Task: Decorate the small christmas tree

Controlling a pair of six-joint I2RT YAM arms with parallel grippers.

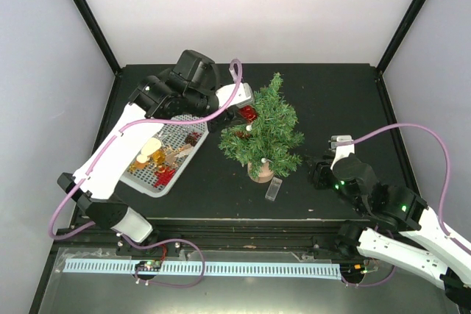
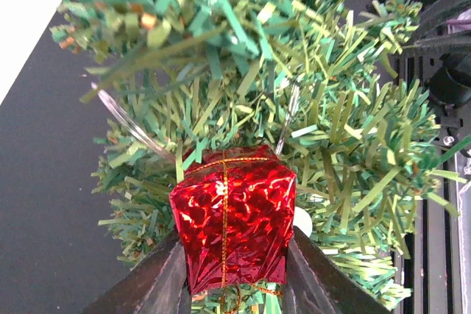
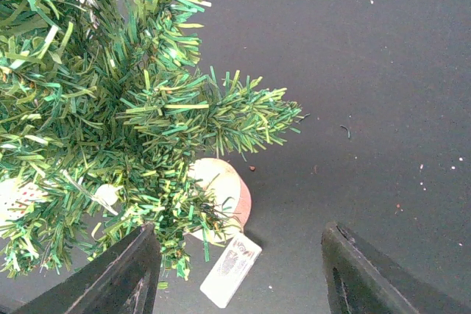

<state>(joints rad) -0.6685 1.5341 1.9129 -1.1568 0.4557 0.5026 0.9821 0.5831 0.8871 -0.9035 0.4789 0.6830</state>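
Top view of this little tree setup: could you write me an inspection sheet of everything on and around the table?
Surface: black matte table.
Job's things: small green christmas tree upright on its round wooden base; red foil gift-box ornament against its branches.
Clutter: grey perforated tray of ornaments left of the tree; small clear tag by the base.
Grippers: left gripper shut on the ornament; right gripper open, empty.
Cables: pink cables loop along both arms.
Surroundings: white walls, black frame posts.

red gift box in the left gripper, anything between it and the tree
Nothing visible stands between them. The left gripper holds the red gift box right up at the tree, with only the tree's own branches ahead of it.
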